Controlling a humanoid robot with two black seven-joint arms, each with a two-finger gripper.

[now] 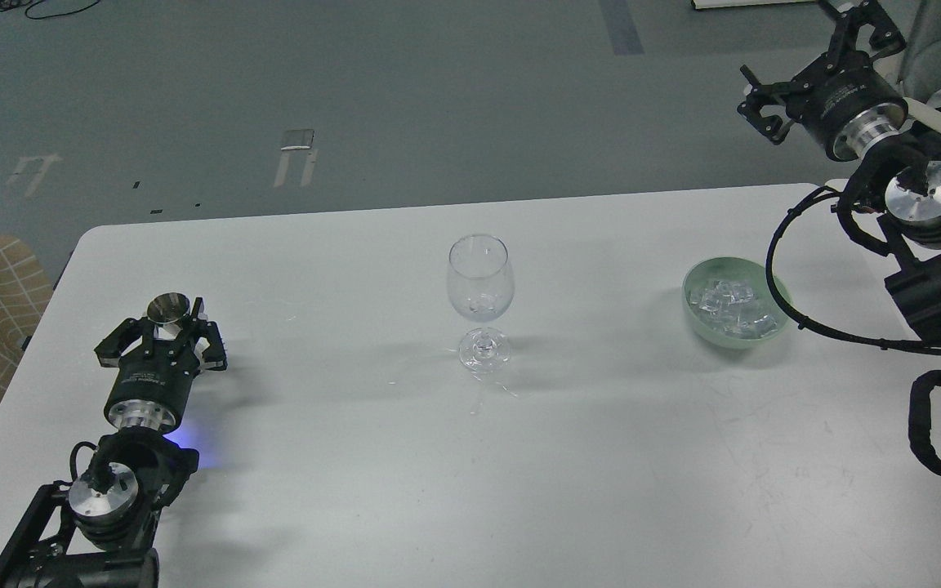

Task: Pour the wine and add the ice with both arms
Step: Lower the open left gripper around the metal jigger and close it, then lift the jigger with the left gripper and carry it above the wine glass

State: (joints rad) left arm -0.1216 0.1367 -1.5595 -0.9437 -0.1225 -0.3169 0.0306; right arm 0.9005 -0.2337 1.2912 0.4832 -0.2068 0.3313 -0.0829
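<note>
The white table [291,457] carries everything, with grey floor beyond it. The left arm [86,523] comes in low at the near left corner; its gripper [167,327] hovers a little above the table near the table's left edge with the jaws closed round a small metal cup [169,308], upright, mouth showing. The right arm [940,269] stands over the table's right edge, its gripper [822,57] raised well above and beyond the far right corner; the jaws look spread and hold nothing. A pale green bowl [693,306] sits right of centre, below and left of that arm's cable, with ice [736,306] heaped in it as clear, glinting cubes. A stemmed glass [480,298] stands upright at the middle, well apart from both cup and bowl. Something clear with whitish glints lies in its bottom; I cannot tell whether that is wine, ice or both, and the cup's contents are not visible. Risks, as I judge them: the glass is tall on a narrow foot, so a nudge from the cup's rim or a jaw could topple it; a hurried tilt could spill colourless wine that would be hard to spot; wet cubes may slip from the jaws; the cable near the bowl could drag it.
</note>
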